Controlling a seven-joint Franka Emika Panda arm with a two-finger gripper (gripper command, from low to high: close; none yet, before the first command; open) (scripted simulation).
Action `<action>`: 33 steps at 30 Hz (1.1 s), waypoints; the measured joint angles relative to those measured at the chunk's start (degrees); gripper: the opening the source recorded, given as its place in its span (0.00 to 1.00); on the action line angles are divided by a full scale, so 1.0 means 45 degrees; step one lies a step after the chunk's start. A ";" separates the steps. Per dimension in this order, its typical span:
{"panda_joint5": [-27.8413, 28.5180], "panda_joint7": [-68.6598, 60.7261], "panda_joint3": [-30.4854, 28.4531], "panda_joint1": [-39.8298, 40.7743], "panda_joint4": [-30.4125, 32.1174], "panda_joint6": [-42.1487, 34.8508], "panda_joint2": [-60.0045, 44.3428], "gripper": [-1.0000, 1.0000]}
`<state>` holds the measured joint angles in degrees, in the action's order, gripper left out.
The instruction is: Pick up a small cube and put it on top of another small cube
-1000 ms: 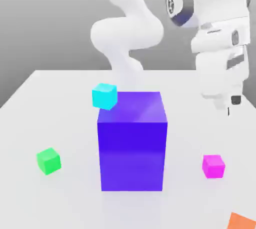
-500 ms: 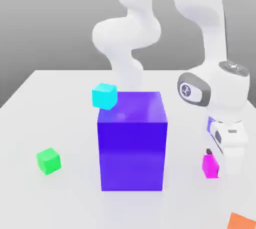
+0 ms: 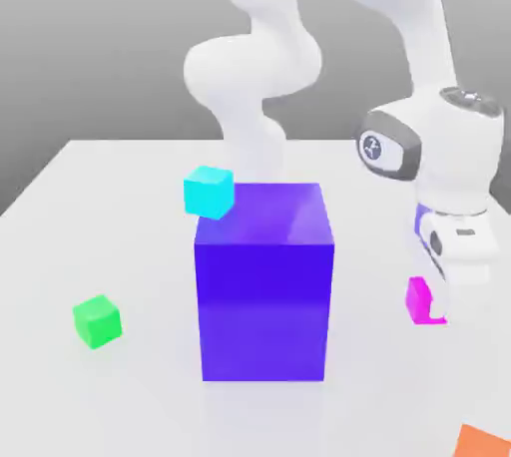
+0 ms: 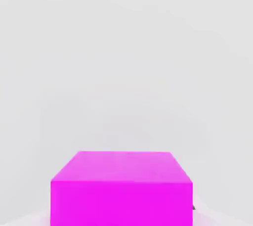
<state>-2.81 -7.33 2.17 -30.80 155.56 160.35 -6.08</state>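
Where the arm [image 3: 439, 151] reaches down at the exterior view's right, the gripper [image 3: 433, 305] is closed on the magenta cube [image 3: 421, 301], its near finger covering part of the cube. In the hand view, the cube's upper face and one side are exposed. The green cube [image 3: 98, 321], the intended support, lies on the table [image 3: 140, 405] at the exterior view's left, well apart from the gripper, with nothing on it. Between them stands the large blue-purple block [image 3: 263, 295]; the cyan cube [image 3: 209, 193] overlaps its upper left corner in that view. An orange object [image 3: 483, 443], partly cut off, occupies the lower right corner.
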 joint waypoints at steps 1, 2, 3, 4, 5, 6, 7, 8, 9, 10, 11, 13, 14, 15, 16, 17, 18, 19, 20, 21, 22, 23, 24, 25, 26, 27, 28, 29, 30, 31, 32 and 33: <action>-0.0303 0.0038 -0.0153 0.0238 -0.0092 -0.0140 -0.0024 0.00; -0.0608 0.0076 -0.0309 0.0476 -0.0186 -0.0272 -0.0052 0.00; -0.0916 -0.0015 -0.0413 0.0692 -0.0323 -0.0338 -0.0068 0.00; -0.1226 -0.0189 -0.0484 0.0895 -0.0487 -0.0359 -0.0075 0.00; -0.1539 -0.0402 -0.0537 0.1094 -0.0664 -0.0359 -0.0075 0.00; -0.1855 -0.0637 -0.0583 0.1287 -0.0845 -0.0345 -0.0072 0.00; -0.2175 -0.0885 -0.0625 0.1477 -0.1029 -0.0324 -0.0064 0.00; -0.2477 -0.1123 -0.0609 0.1722 -0.1213 -0.0292 -0.0053 0.00; -0.2807 -0.1388 -0.0643 0.1911 -0.1398 -0.0262 -0.0039 0.00; -0.3140 -0.1657 -0.0674 0.2101 -0.1582 -0.0227 -0.0022 0.00; -0.3478 -0.1929 -0.0702 0.2290 -0.1766 -0.0188 -0.0002 0.00; -0.3990 -0.2552 -0.0793 0.2687 -0.2035 -0.0124 0.0036 0.00; -0.4200 -0.2887 -0.0850 0.2887 -0.2141 -0.0095 0.0057 0.00; -0.4399 -0.3229 -0.0901 0.3095 -0.2240 -0.0064 0.0081 0.00; -0.4593 -0.3576 -0.0992 0.3262 -0.2336 -0.0041 0.0108 0.00; -0.4796 -0.3931 -0.1047 0.3462 -0.2428 -0.0004 0.0139 0.00; -0.4997 -0.4289 -0.1097 0.3664 -0.2519 0.0033 0.0174 0.00; -0.5200 -0.4649 -0.1140 0.3873 -0.2610 0.0072 0.0212 0.00; -0.5406 -0.5013 -0.1182 0.4078 -0.2701 0.0112 0.0254 0.00; -0.5618 -0.5383 -0.1232 0.4271 -0.2792 0.0153 0.0300 0.00; -0.5835 -0.5758 -0.1277 0.4466 -0.2884 0.0196 0.0350 0.00; -0.6053 -0.6135 -0.1348 0.4630 -0.2975 0.0243 0.0403 0.00; -0.6285 -0.6523 -0.1382 0.4827 -0.3067 0.0288 0.0460 0.00; -0.6518 -0.6912 -0.1454 0.4982 -0.3161 0.0331 0.0520 0.00; -0.6747 -0.7303 -0.1502 0.5177 -0.3242 0.0372 0.0584 0.00; -0.6827 -0.7609 -0.1620 0.5453 -0.3216 0.0350 0.0646 0.00; -0.6843 -0.7877 -0.1754 0.5766 -0.3145 0.0302 0.0712 0.00; -0.6808 -0.8114 -0.1897 0.6068 -0.3048 0.0236 0.0784 0.00; -0.6782 -0.8359 -0.2037 0.6376 -0.2939 0.0169 0.0862 0.00; -0.6734 -0.8586 -0.2154 0.6705 -0.2823 0.0105 0.0946 0.00; -0.6701 -0.8828 -0.2298 0.7007 -0.2707 0.0029 0.1038 0.00; -0.6590 -0.9107 -0.2452 0.7305 -0.2563 -0.0042 0.1139 0.00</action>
<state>-32.47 -48.31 -8.86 2.07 144.02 160.16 -0.96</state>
